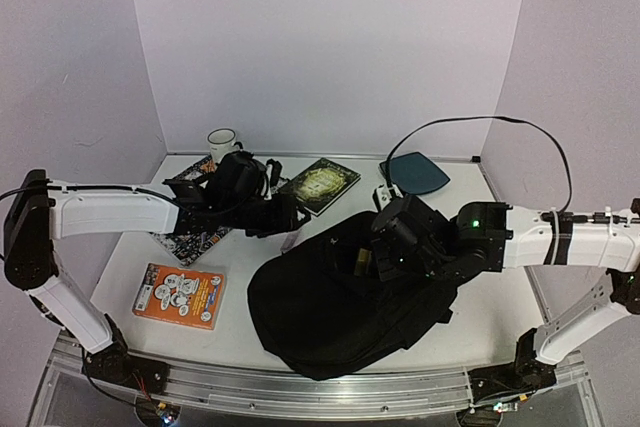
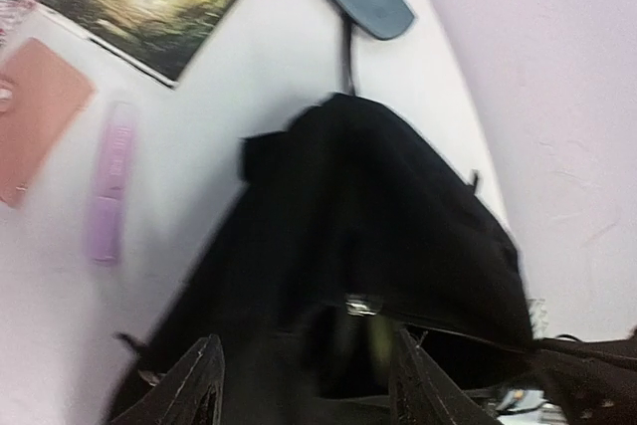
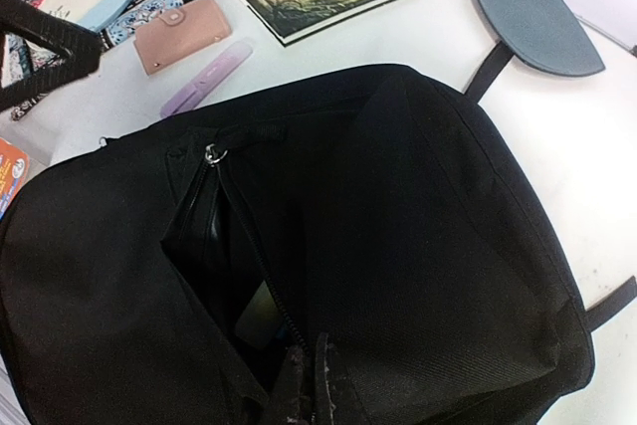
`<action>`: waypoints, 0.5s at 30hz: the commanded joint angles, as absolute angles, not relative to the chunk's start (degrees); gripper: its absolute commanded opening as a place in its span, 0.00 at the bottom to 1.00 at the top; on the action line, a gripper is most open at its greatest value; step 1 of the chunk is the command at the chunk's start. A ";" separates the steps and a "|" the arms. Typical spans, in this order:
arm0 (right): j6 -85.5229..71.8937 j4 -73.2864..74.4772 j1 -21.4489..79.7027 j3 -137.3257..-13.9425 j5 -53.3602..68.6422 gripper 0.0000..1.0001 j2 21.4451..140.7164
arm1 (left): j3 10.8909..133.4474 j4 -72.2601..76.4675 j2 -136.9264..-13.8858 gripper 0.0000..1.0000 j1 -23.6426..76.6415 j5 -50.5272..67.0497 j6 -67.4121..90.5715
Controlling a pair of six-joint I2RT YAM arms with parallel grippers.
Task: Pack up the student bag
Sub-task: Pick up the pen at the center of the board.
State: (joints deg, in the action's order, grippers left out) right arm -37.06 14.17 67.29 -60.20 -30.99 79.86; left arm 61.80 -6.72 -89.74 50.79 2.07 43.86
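The student bag (image 1: 335, 302) is a big floppy black backpack lying at the front middle of the table. Its zip is open, with the metal pull (image 3: 212, 153) at the far end, and a pale object (image 3: 259, 311) shows inside. My right gripper (image 3: 315, 385) is shut on the bag's fabric at the near edge of the zip opening; it also shows in the top view (image 1: 385, 252). My left gripper (image 2: 309, 385) is open and empty, hovering just left of the bag and pointing at its opening; in the top view it is left of the bag (image 1: 288, 217).
A green-yellow book (image 1: 318, 185), a dark-teal pad (image 1: 413, 173) and a white mug (image 1: 222, 142) lie at the back. A patterned magazine (image 1: 195, 239) and an orange booklet (image 1: 180, 295) lie on the left. A pink wallet (image 3: 182, 34) and a lilac stick (image 3: 204, 79) lie beside the bag.
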 commanded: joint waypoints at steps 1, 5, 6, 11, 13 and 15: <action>-38.69 19.53 67.66 -59.40 -35.11 0.00 75.91 | 67.02 -15.80 -92.36 0.57 48.21 -2.42 36.85; -38.69 20.34 67.71 -58.97 -34.80 0.00 74.93 | 70.12 -19.76 -97.40 0.56 46.68 -2.31 34.36; -38.67 20.44 67.68 -58.90 -34.69 0.00 74.83 | 71.01 -20.64 -98.86 0.56 46.35 -2.56 33.95; -37.85 20.64 67.64 -59.42 -34.29 0.00 75.37 | 75.64 -22.45 -105.84 0.56 45.63 -2.58 31.94; -37.21 20.63 67.68 -59.98 -33.93 0.00 75.98 | 77.79 -22.72 -108.96 0.56 45.62 -2.96 31.24; -36.63 20.74 67.67 -60.60 -33.68 0.00 76.56 | 80.52 -23.39 -112.19 0.55 45.62 -3.50 30.59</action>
